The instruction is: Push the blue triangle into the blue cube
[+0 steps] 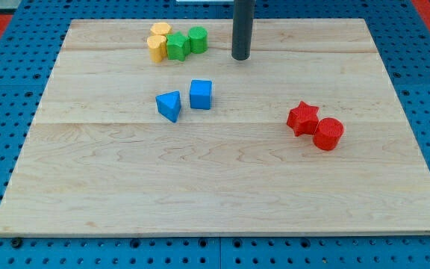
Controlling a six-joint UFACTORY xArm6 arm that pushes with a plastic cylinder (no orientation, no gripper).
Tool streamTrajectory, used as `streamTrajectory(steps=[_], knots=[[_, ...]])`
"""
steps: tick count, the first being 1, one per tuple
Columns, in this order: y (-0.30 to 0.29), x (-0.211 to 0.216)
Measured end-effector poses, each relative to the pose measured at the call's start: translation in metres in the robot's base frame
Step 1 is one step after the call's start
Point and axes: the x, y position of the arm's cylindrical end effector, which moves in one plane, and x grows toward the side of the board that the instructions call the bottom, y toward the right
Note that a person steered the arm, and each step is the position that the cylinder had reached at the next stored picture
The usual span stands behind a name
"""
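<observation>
The blue triangle lies on the wooden board, left of centre. The blue cube sits just to its right and slightly toward the view's top, with a narrow gap between them. My tip rests on the board near the view's top, right of and above the blue cube, well apart from both blue blocks.
A cluster at the view's top left holds a yellow cylinder, a yellow block, a green star-like block and a green cylinder. A red star and a red cylinder sit at the right.
</observation>
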Motion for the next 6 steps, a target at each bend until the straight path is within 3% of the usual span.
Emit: streamTrajectory(steps=[2,3,4,5,6], knots=[[-0.059,0.004],[-0.068,0.06],[-0.112,0.068],[-0.109,0.099],[-0.001,0.133]])
